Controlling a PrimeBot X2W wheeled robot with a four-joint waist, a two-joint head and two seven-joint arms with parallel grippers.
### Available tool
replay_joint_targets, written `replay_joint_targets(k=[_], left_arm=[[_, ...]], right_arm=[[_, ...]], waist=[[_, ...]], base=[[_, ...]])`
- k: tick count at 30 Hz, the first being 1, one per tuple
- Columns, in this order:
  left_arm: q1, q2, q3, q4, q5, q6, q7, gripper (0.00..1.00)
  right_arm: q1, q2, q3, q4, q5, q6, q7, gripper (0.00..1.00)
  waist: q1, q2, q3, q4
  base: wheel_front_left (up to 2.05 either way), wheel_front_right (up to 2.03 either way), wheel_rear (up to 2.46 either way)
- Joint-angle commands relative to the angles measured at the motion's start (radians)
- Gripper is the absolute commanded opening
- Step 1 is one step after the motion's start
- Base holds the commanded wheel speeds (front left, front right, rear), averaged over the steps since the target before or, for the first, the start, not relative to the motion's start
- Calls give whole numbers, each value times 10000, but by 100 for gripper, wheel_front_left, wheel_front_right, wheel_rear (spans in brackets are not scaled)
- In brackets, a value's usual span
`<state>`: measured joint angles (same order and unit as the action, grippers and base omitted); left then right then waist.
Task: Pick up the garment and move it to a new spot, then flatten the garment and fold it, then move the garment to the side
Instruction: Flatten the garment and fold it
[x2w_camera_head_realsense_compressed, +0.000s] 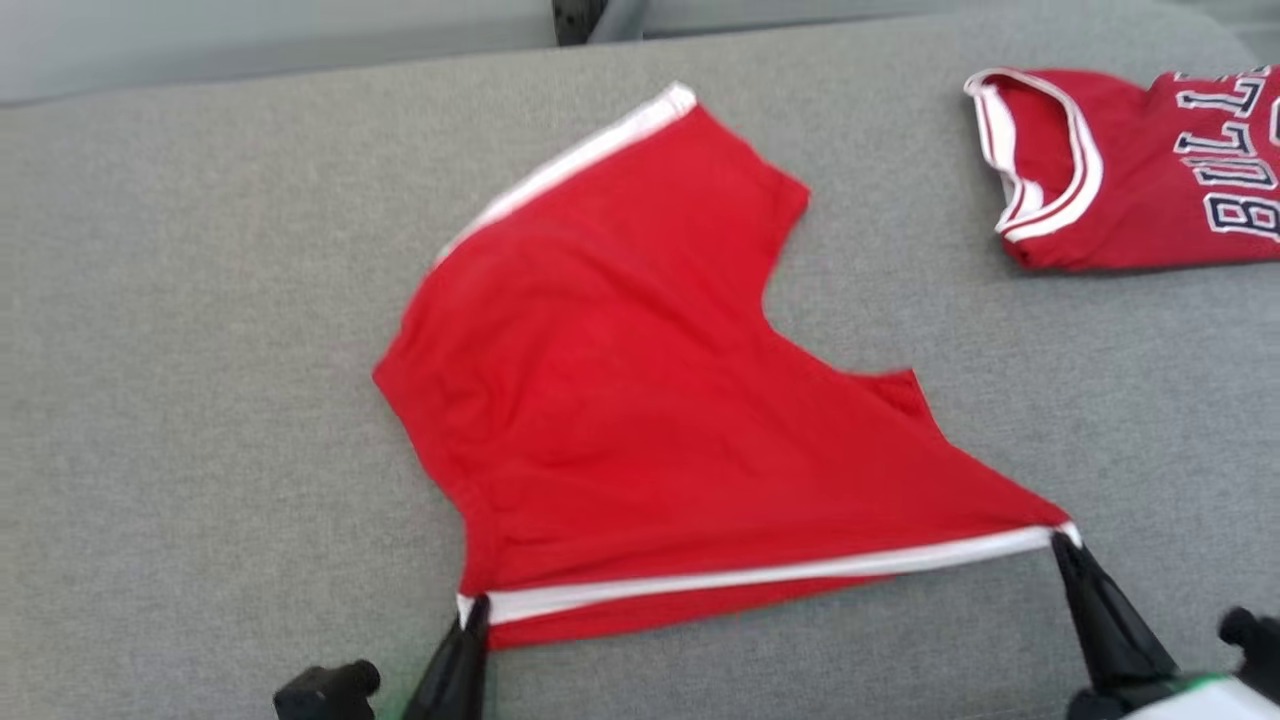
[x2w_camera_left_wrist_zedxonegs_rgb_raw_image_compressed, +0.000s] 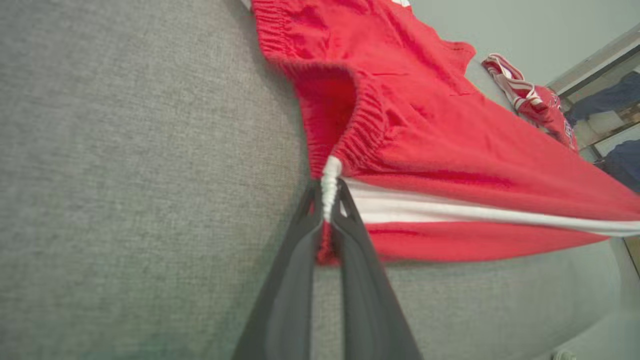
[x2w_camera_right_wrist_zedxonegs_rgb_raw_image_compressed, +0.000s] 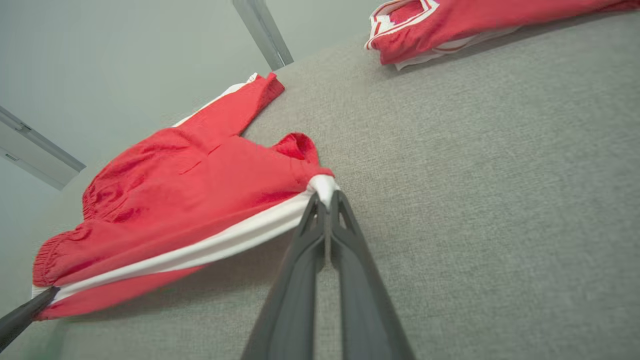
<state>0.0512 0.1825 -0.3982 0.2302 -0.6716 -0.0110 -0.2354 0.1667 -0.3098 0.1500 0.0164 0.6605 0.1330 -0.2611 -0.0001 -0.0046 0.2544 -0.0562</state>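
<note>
Grey cloth surface (x2w_camera_head_realsense_compressed: 200, 350) carries the red shorts (x2w_camera_head_realsense_compressed: 620, 380) at centre frame; a red jersey (x2w_camera_head_realsense_compressed: 1120, 170) lies upper right. Their lower-left corner is clamped in the left gripper (x2w_camera_head_realsense_compressed: 472, 608); the lower-right corner in the right gripper (x2w_camera_head_realsense_compressed: 1062, 545).

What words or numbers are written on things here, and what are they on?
"BULL": on the red jersey, in white-edged letters turned sideways; the rest is cut off by the picture's edge.
In the left wrist view, the jersey's lettering is too small to read.
Red shorts: no writing, just white stripes.
</note>
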Motion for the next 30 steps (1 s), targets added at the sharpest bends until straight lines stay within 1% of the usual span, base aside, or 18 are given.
replay_joint_targets(k=[1, 3, 4, 6, 8, 9, 11, 12, 13, 15, 16, 18, 20, 21, 22, 23, 25, 30], left_arm=[[515, 20, 46, -613, -181, 360, 288, 0], [924, -55, -27, -1365, -398, 610, 743, 0], [1007, 9, -31, -1700, -420, 762, 968, 0], [1043, 119, 40, -2275, -526, 1146, 1469, 0], [855, 420, 182, -2706, -288, 1697, 2000, 0], [639, 417, 217, -2943, -289, 1881, 2256, 0], [85, 428, 309, -3351, -290, 2178, 2744, 0], [85, 428, 309, -3351, -290, 2178, 2744, 0], [-593, 394, 224, -3595, -245, 2327, 3282, 0], [-1479, 236, 190, -3561, -234, 2417, 3679, 0], [-1937, 188, 154, -3356, -186, 2473, 3906, 0], [-2874, -97, 70, -2873, -261, 2546, 4291, 0], [-3841, -191, -40, -2174, -36, 2591, 4580, 0], [-3841, -191, -40, -2174, -36, 2591, 4580, 0], [-4261, -312, -13, -1836, -37, 2606, 4622, 0], [-4701, -310, -37, -1511, 132, 2633, 4624, 0], [-5404, -554, -37, -842, 63, 2525, 4660, 0], [-6806, -713, -59, 681, 211, 2339, 4584, 0]], right_arm=[[522, -290, -259, -474, 290, -41, -36, 0], [842, -439, -361, -999, 630, -38, 78, 0], [837, -514, -428, -1157, 770, -38, 138, 0], [429, -742, -516, -1246, 576, -38, 315, 0], [-393, -773, -403, -1191, 408, -39, 564, 0], [-818, -851, -290, -1098, 280, -42, 740, 0], [-1864, -781, -91, -859, 286, -41, 1127, 0], [-1864, -781, -91, -859, 286, -41, 1127, 0], [-2989, -888, 61, -469, -12, -35, 1534, 0], [-4090, -843, 244, 26, -28, -32, 1865, 0], [-4615, -874, 344, 335, -32, -32, 2013, 0], [-5617, -982, 483, 1002, -194, -32, 2228, 0], [-6529, -937, 682, 1698, -246, -30, 2373, 0], [-6529, -937, 682, 1698, -246, -30, 2373, 0], [-6976, -919, 769, 2027, -305, -29, 2406, 0], [-7402, -896, 815, 2335, -322, -29, 2431, 0], [-8146, -926, 987, 2992, -411, -29, 2464, 0], [-9792, -870, 1595, 4194, -523, -29, 2481, 0]], waist=[[1, 46, -904, 106], [1, 46, -908, 169], [1, 46, -900, 202], [1, 46, -854, 274], [1, 46, -722, 296], [1, 46, -603, 320], [1, 46, -254, 459], [1, 46, -254, 459], [1, 46, 201, 711], [1, 46, 569, 1020], [1, 46, 734, 1171], [1, 46, 1103, 1484], [1, 46, 1414, 1761], [1, 46, 1414, 1761], [1, 46, 1558, 1872], [1, 46, 1719, 1971], [1, 46, 1971, 2156], [1, 46, 2508, 2410]], base=[[0, 0, 0], [0, 0, 0], [0, 0, 0], [0, 0, 0], [0, 0, 0], [0, 0, 0], [0, 0, 0], [0, 0, 0], [0, 0, 0], [0, 0, 0], [0, 0, 0], [0, 0, 0], [0, 0, 0], [0, 0, 0], [0, 0, 0], [0, 0, 0], [0, 0, 0], [0, 0, 0]])
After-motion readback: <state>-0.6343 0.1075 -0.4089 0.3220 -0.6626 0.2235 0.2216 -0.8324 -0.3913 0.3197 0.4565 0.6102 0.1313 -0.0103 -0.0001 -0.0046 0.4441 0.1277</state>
